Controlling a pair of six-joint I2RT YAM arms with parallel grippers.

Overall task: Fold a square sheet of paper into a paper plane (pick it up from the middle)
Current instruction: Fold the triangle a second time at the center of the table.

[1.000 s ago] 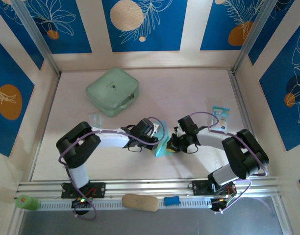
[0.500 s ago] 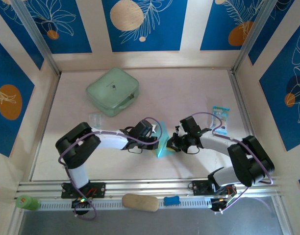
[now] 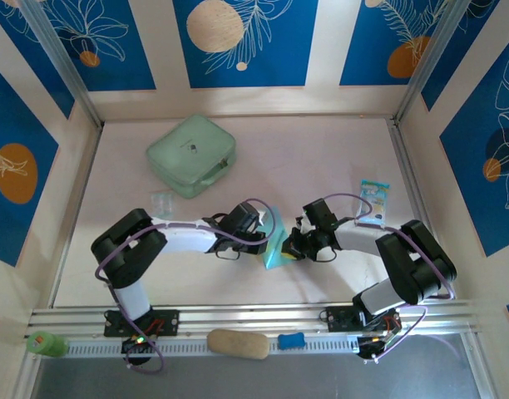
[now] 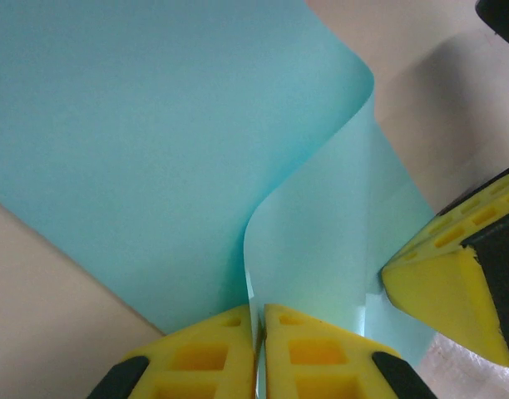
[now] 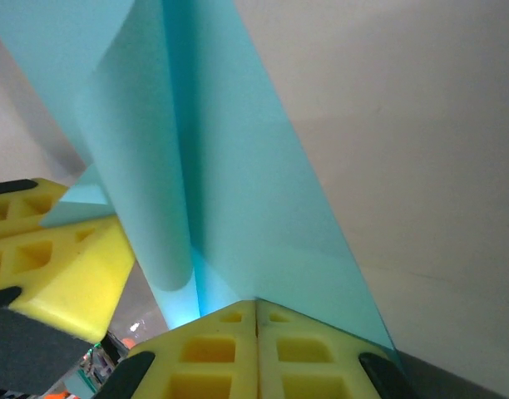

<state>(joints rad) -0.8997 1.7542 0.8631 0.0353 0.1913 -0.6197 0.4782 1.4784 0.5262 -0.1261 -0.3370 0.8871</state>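
Note:
The light cyan-blue square sheet of paper (image 3: 275, 246) stands on edge between my two grippers near the table's front middle. It curls into a loose fold, not a paper plane's pointed shape. My left gripper (image 3: 266, 242) is shut on the sheet's left side. In the left wrist view its yellow fingers (image 4: 213, 349) pinch the paper (image 4: 155, 150) at the gripper (image 4: 260, 312). My right gripper (image 3: 290, 247) is shut on the right side. The right wrist view shows that gripper (image 5: 256, 306) clamping the paper (image 5: 238, 191) where two layers meet. The two grippers are almost touching.
A mint-green rounded case (image 3: 191, 155) lies at the back left. A small printed packet (image 3: 373, 199) lies behind the right arm, and a small clear item (image 3: 161, 202) behind the left arm. A tan object (image 3: 238, 343) and a blue object (image 3: 292, 340) rest on the front rail.
The right arm swung a little outward to the right and came back. The paper stayed pinched between both grippers and shifted only slightly.

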